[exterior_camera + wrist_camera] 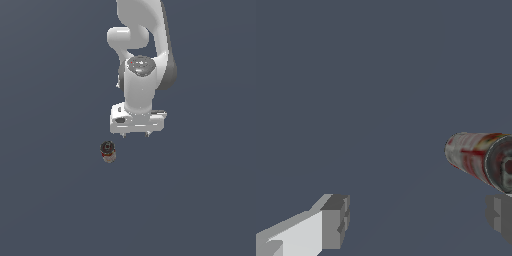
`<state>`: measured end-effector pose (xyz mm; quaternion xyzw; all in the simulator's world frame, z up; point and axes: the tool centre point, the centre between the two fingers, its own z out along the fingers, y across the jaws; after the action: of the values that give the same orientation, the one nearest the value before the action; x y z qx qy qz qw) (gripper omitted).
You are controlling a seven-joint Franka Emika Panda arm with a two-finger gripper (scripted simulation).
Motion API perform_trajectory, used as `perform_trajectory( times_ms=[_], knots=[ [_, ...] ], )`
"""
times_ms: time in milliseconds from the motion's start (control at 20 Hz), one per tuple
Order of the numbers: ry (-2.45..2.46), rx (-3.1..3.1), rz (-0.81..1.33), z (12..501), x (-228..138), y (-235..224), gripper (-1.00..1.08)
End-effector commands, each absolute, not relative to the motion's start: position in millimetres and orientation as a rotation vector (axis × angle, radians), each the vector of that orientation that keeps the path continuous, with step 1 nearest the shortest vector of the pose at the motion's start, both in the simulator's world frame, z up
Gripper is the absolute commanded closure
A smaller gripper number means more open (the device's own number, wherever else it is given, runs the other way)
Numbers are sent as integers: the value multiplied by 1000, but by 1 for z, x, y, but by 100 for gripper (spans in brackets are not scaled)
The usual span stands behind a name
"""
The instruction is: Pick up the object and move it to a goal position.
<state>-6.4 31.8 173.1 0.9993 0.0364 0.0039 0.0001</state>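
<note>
- We see the tool (138, 134) spread wide and holding nothing; in the wrist view one finger (335, 221) and the other at the far edge of the frame stand well apart with bare worktop (200, 200) between them
- We locate the object (107, 151) upright on the worktop, near the tool but offset toward the exterior view's left and outside the gap between the fingers
- We judge that a straight descent from this pose misses the object, or brings one finger down on its black top and tips it
- We note that in the wrist view the object (478, 156) lies just beside one finger, so a sideways correction made too low can knock it over and let it roll
- We expect a small, smooth cylinder to slip if the fingers close high on the rim or off its axis
- We cannot see any goal marker in either view, so we cannot assess the transfer path
- We cannot tell the height of the tool above the worktop from these views
</note>
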Motion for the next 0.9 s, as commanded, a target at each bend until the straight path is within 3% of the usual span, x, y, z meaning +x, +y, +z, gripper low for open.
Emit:
perform_trajectory(
  times_ms=[0,850],
  knots=[
    [114,3139,12,173,-6,32,-92],
    [68,3152,38,189,-3,21,-92]
  ],
)
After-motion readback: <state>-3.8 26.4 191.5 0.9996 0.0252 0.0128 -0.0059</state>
